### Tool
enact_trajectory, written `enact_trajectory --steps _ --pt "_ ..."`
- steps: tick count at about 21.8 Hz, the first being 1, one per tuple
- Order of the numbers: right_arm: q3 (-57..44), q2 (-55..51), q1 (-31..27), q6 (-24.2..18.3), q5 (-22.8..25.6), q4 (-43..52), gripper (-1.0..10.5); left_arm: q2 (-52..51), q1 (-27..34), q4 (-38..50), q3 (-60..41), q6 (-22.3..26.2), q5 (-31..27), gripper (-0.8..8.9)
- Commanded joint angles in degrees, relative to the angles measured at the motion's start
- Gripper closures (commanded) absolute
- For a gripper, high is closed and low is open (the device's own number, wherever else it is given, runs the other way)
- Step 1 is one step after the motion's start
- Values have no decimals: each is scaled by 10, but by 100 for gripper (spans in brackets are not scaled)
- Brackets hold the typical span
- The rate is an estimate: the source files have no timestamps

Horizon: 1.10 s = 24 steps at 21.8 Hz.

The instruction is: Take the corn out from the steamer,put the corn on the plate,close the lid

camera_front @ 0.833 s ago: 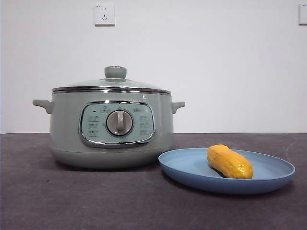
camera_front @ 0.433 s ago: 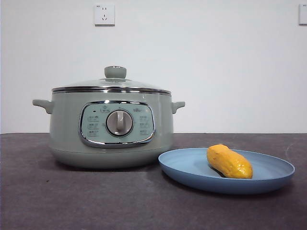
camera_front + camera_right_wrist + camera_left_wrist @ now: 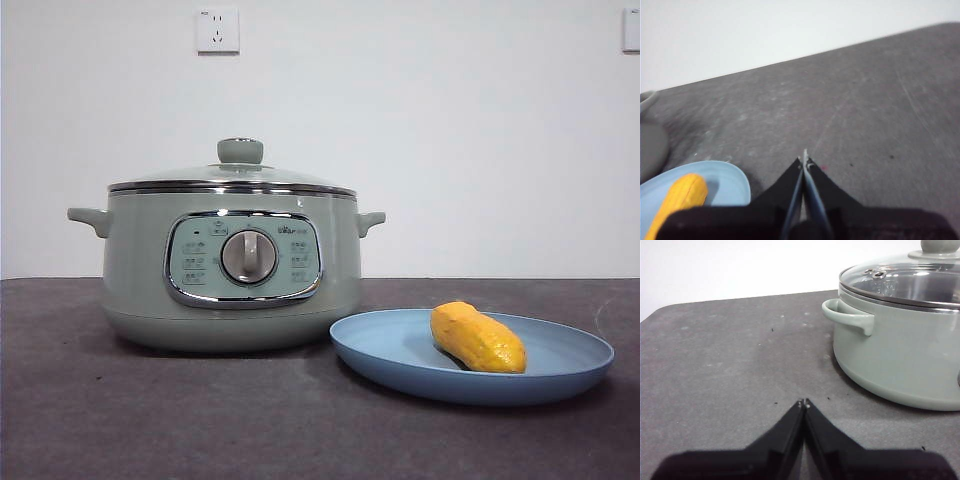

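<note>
Corn (image 3: 478, 338) lying on the blue plate (image 3: 400, 352), beside the steamer (image 3: 232, 270) with its lid (image 3: 232, 176) seated; left gripper (image 3: 804, 403) and right gripper (image 3: 804, 160) over the bench (image 3: 150, 420), fingers pressed together, empty

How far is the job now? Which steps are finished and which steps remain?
All steps look done. The corn lies on the plate, outside the steamer. The lid sits on the steamer's rim. Nothing is in hand: the left gripper is shut and empty beside the steamer, and the right gripper is shut and empty near the plate. Nothing seems left.
</note>
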Motion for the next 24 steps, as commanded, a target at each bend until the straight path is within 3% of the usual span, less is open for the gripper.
enact_trajectory --steps 1,7,11,14,24 --pt "-3 -3 -2 -64 -23 -1 946 -1 2 1 -7 -2 0 817" --pt "-3 -3 -8 -121 -77 -30 946 -1 2 1 -7 -2 0 816" --pt "-3 -3 -8 -116 -82 -30 946 -1 2 1 -7 -2 0 817" --pt "-3 -3 -7 -90 -82 -28 946 -1 2 1 -7 -2 0 817" --pt "-3 -2 -7 -90 -81 -27 946 -1 2 1 -7 -2 0 817"
